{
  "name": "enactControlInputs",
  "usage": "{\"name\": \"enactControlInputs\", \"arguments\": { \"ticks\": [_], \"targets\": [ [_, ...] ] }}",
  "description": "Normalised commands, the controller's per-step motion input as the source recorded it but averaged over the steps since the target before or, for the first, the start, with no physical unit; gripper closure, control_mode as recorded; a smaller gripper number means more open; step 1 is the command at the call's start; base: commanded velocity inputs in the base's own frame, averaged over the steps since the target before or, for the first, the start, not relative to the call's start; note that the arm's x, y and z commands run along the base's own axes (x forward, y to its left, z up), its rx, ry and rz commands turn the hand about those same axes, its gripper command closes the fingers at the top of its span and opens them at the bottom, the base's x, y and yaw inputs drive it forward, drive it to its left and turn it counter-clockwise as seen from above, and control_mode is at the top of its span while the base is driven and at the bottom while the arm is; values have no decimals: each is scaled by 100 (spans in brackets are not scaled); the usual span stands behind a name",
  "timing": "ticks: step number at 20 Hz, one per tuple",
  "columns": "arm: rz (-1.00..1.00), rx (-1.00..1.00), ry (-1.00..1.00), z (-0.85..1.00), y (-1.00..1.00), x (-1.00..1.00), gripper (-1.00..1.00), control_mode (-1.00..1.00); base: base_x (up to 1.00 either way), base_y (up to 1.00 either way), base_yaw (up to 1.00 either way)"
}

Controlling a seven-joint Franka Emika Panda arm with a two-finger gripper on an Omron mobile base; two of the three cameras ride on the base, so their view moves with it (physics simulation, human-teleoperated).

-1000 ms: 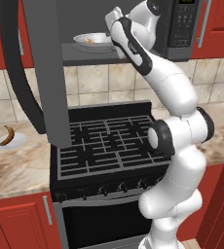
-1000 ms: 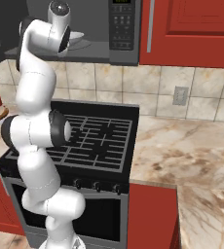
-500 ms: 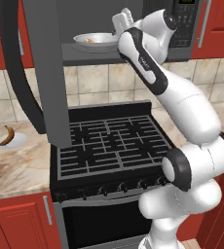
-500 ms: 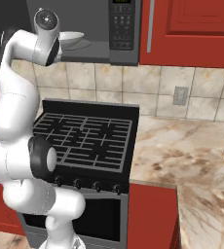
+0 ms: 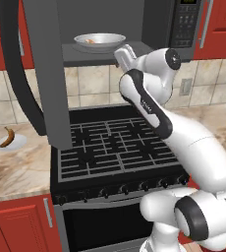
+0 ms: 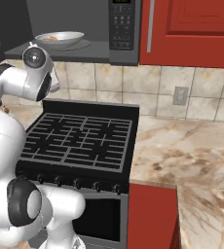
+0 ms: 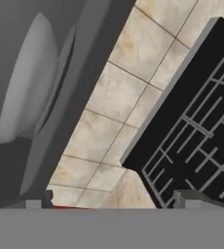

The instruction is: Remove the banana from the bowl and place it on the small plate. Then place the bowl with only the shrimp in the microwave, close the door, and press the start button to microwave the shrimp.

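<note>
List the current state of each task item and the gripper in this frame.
door: swung open.
microwave: open, not yet started.
bowl: inside the microwave, released.
shrimp: in the bowl.
banana: lying on the small plate, on the counter.
gripper: open, fingers empty, below the microwave opening.

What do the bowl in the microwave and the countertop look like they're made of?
Bowl: looks like polished metal, silver-grey with soft highlights along its rim. Countertop: looks like polished stone, perhaps marble or granite, from its beige surface with brown veining; it could also be a printed laminate.
</note>
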Motion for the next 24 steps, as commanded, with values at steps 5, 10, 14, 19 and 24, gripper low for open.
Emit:
{"name": "enactControlInputs", "arguments": {
  "ticks": [5,10,14,19,24],
  "targets": [
    [0,-26,-5,-38,-7,-48,-100,-100,0,0,0],
    [0,-25,-2,-47,0,-7,-100,-100,0,0,0],
    [0,-27,-6,-56,0,-31,-100,-100,0,0,0],
    [0,-28,-9,-29,15,-7,-100,-100,0,0,0],
    [-2,-27,-9,-12,42,-2,-100,-100,0,0,0]
  ]
}}
